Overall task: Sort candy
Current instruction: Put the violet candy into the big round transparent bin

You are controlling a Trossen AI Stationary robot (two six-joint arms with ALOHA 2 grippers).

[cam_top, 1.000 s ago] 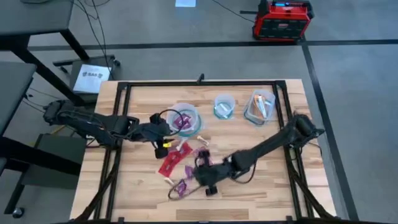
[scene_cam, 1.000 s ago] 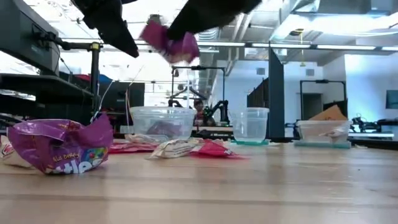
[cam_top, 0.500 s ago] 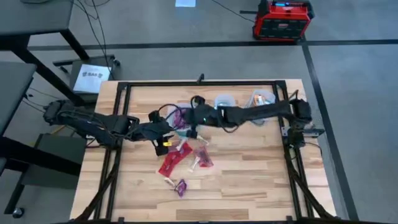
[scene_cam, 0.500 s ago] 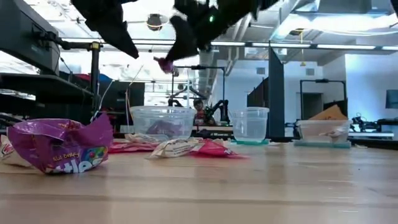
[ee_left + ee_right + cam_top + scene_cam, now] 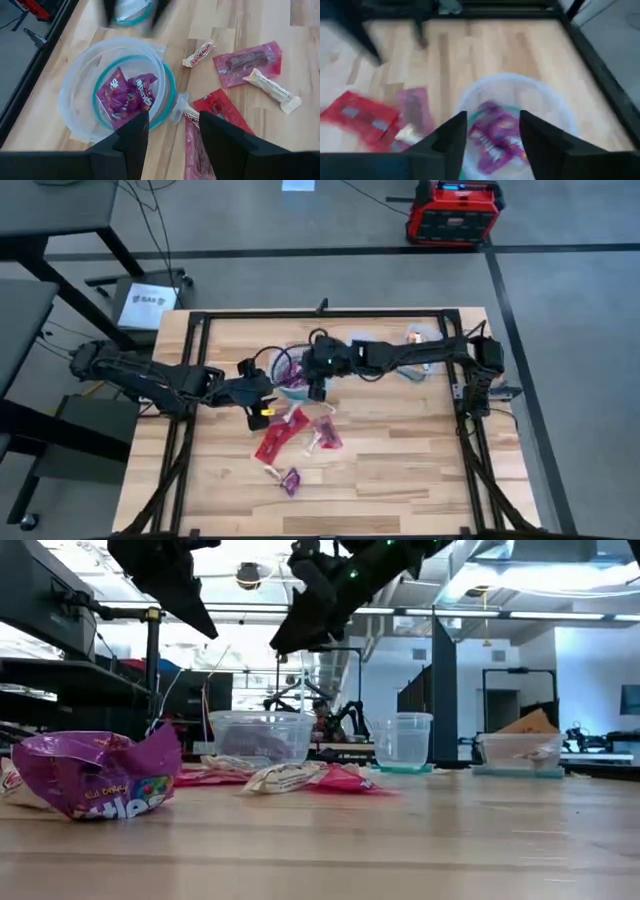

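Wooden tabletop [image 5: 400,450], left end effector [image 5: 262,392] open and empty beside round bowl [image 5: 80,85], right end effector [image 5: 318,375] open over bowl holding purple candy [image 5: 127,95], more candy loose near tabletop middle [image 5: 300,435]

Wooden counter [image 5: 400,470] | three clear containers at 12 o'clock: bowl [image 5: 82,90], cup [image 5: 402,740], tub [image 5: 518,752] | red case [image 5: 452,212] on floor, 1 o'clock

The purple candy packet [image 5: 95,775] lying nearest in the low view shows the partial lettering "tles".
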